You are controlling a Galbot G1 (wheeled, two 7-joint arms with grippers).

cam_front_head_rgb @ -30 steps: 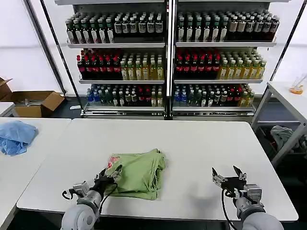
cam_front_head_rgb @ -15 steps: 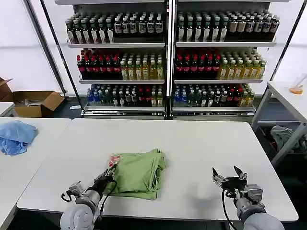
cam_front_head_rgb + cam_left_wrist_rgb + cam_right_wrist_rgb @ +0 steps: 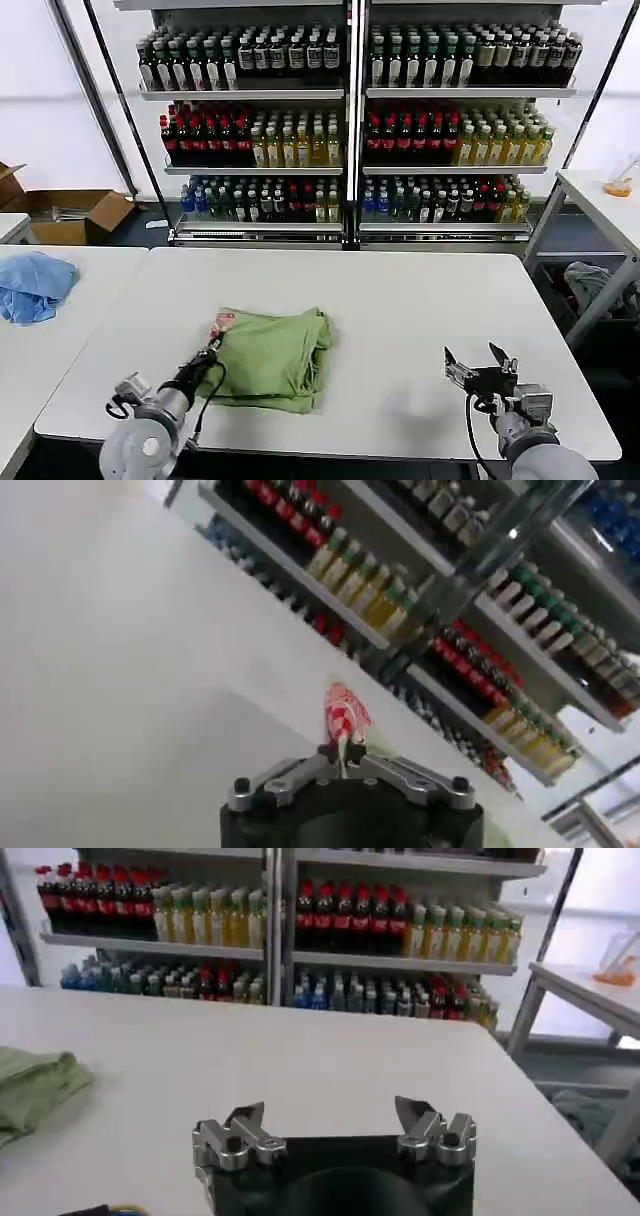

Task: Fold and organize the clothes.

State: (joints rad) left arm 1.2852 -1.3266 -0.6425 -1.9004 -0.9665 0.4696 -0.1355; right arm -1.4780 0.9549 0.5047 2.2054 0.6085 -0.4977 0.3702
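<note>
In the head view, the light green polo shirt (image 3: 268, 357) lies folded on the white surface (image 3: 400, 300), toward the near-left part of it. The left tool (image 3: 208, 352) is at the shirt's left edge, where the red-and-white print (image 3: 222, 322) shows; its fingers are closed together on the fabric there. The right tool (image 3: 479, 362) hangs over the near-right part of the surface, well apart from the shirt, with its 2 fingers spread wide and nothing between them. A light blue cloth bundle (image 3: 32, 284) lies on another surface at the far left. Behind stand shelves of bottles (image 3: 350, 130).

In the left wrist view, the left tool (image 3: 347, 755) is pinched shut on the shirt's edge, and the red-and-white print (image 3: 346, 715) stands up just beyond the fingers.

In the right wrist view, the right tool (image 3: 335, 1116) is wide open and empty above the surface (image 3: 300, 1068). The green shirt (image 3: 35, 1088) lies far off at the side.
</note>
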